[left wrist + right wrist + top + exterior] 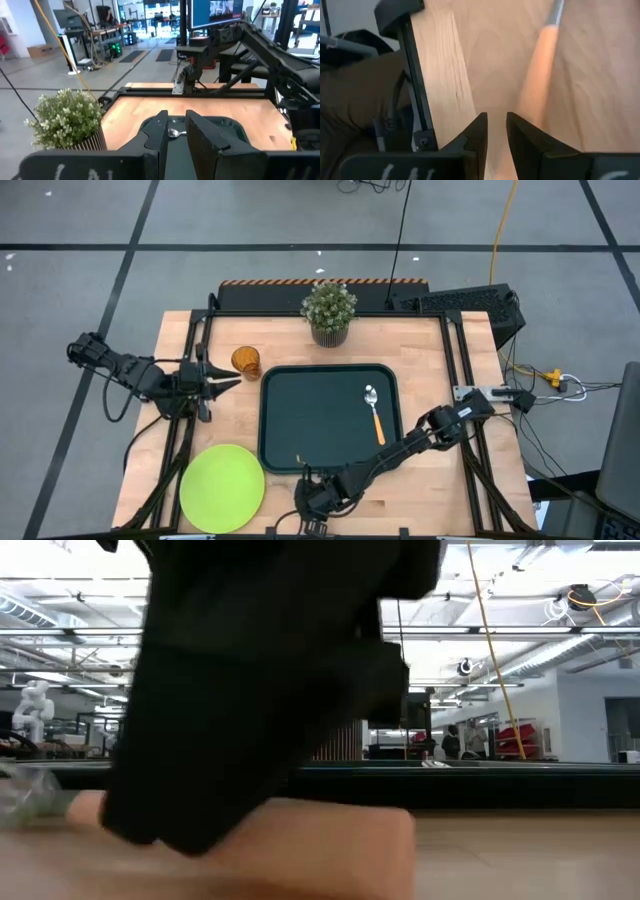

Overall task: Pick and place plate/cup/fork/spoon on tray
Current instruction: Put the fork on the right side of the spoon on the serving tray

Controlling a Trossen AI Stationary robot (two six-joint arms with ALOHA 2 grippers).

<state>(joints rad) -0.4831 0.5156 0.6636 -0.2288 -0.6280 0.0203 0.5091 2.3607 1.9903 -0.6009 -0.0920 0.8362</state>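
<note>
The dark tray [300,405] lies mid-table, and the spoon [374,412] lies on its right part. The amber cup [246,361] stands on the table left of the tray. The lime-green plate [222,488] lies flat at the near left. My left gripper [232,383] is open and hovers beside the cup, pointing toward the tray. My right gripper [315,498] is part open and low at the table's near edge, near of the tray. In the right wrist view the fork's orange handle [536,75] lies on the wood and runs under one finger [520,135]. My right gripper has one finger over the fork's handle [522,117], which lies flat on the table and is not between the fingers. I cannot tell whether the finger touches it.
A potted plant [329,312] stands at the far edge behind the tray. The right arm [270,690] fills about a third of the low view. The table's dark frame edge [417,90] runs close beside my right gripper.
</note>
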